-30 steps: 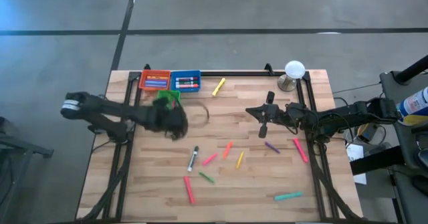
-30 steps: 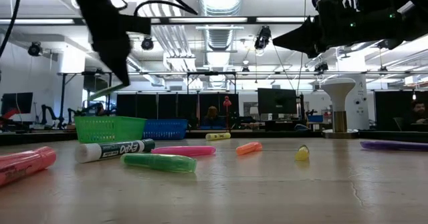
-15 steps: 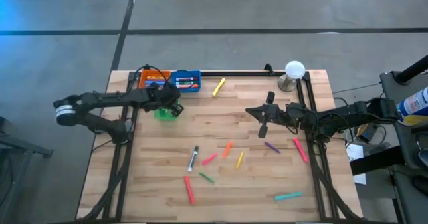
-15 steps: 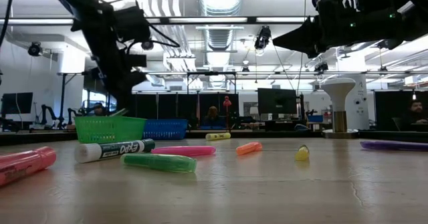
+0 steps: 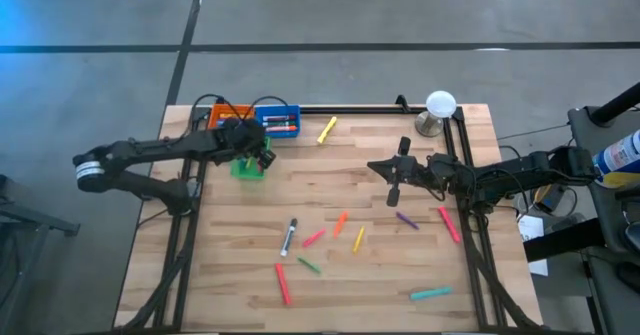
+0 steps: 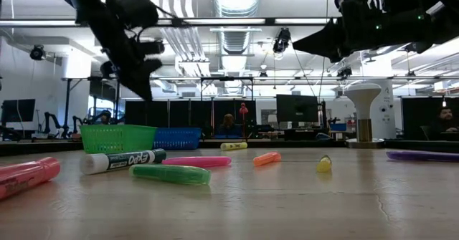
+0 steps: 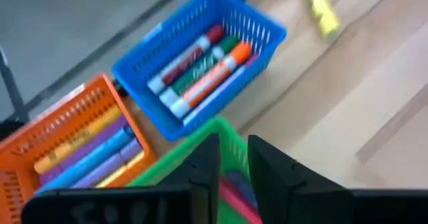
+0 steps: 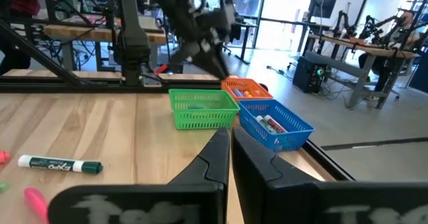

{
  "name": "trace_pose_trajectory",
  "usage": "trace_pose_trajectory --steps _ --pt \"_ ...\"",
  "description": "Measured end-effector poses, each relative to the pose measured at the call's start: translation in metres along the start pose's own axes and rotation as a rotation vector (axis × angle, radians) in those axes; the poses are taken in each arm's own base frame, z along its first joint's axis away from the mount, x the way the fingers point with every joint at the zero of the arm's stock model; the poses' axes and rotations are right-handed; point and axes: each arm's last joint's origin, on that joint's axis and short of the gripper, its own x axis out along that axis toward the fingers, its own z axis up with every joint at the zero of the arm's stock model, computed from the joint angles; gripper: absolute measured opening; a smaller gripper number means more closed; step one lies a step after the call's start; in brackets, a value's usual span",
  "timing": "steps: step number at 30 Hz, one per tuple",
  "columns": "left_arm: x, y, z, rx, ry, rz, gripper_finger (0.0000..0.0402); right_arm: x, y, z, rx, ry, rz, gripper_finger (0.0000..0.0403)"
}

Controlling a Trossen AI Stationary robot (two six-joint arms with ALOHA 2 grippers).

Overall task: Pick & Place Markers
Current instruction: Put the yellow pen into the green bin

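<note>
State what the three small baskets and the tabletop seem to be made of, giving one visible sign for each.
The green basket, blue basket and orange basket look like moulded plastic: bright uniform colour and thin, regular lattice walls. The tabletop looks like pale wood with a fairly matt finish: parallel plank strips and visible grain.

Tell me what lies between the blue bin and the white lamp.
A single yellow marker lies on the table between the blue bin and the white lamp, seen in the high view.

Robotics lab, workbenches (image 8: pixel 80 31), monitors (image 6: pixel 296 109)
</note>
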Motion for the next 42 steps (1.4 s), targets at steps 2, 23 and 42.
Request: trace_pose_trajectory --steps 2,23,42 --pt "-0.009 0.001 0.001 -0.001 -0.067 -0.030 0.0063 0.000 0.000 -0.001 -0.003 0.005 0.000 0.0011" --pt "-0.008 -0.012 -0.108 -0.096 -0.801 -0.495 0.0017 -0.003 0.016 -0.004 0.013 0.058 0.079 0.0011" --pt "-0.001 -0.012 -0.116 0.012 -0.728 -0.434 0.0017 -0.016 0.052 -0.019 0.070 0.227 0.249 0.0115"
